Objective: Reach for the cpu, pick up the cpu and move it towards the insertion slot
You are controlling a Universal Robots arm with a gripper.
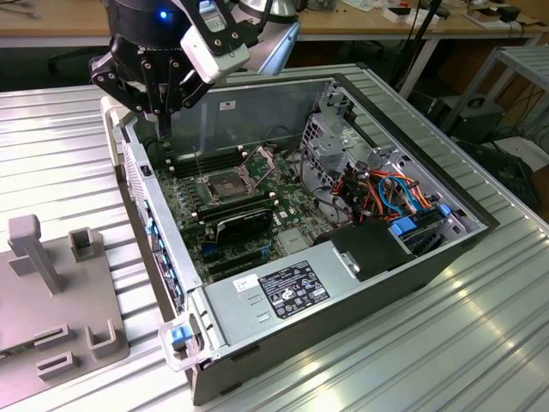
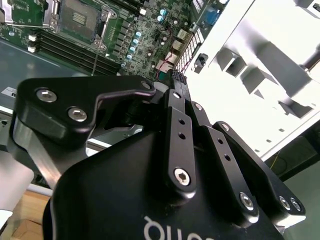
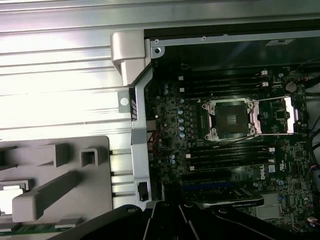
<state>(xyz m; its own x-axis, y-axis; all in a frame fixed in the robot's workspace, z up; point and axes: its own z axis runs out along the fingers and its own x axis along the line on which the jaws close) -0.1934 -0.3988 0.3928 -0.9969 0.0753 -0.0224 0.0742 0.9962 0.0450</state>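
Cpu (image 3: pixel 10 194) & grey fixture (image 3: pixel 95 200) cut off at edge, first wrist view.

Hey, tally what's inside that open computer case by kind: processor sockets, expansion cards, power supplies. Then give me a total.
insertion slot: 1
black expansion card: 1
power supply: 1
Total: 3

All views above, seemingly — sharing insertion slot (image 1: pixel 225 186)
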